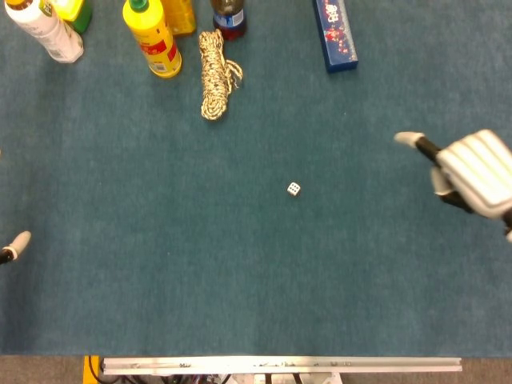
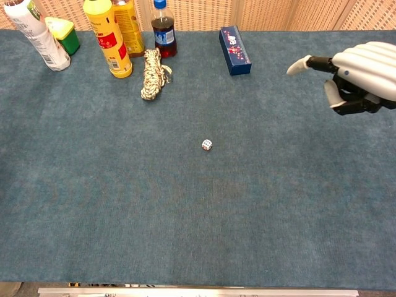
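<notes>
My right hand (image 1: 470, 173) (image 2: 356, 75) hovers over the right side of the blue-green table cloth (image 1: 160, 264). Its thumb points left, its other fingers hang down, and nothing is in it. A small white die (image 1: 294, 189) (image 2: 206, 145) lies alone near the table's middle, well to the left of that hand. Of my left hand, only a fingertip (image 1: 18, 242) shows, at the left edge of the head view; the chest view does not show it.
Along the far edge stand a white bottle (image 2: 40, 37), a green container (image 2: 67, 36), a yellow bottle (image 2: 106, 37), an orange bottle (image 2: 129, 25) and a cola bottle (image 2: 164, 32). A coiled rope (image 2: 153, 74) and a blue box (image 2: 234, 51) lie near them. A metal rail (image 1: 280, 365) lines the front edge.
</notes>
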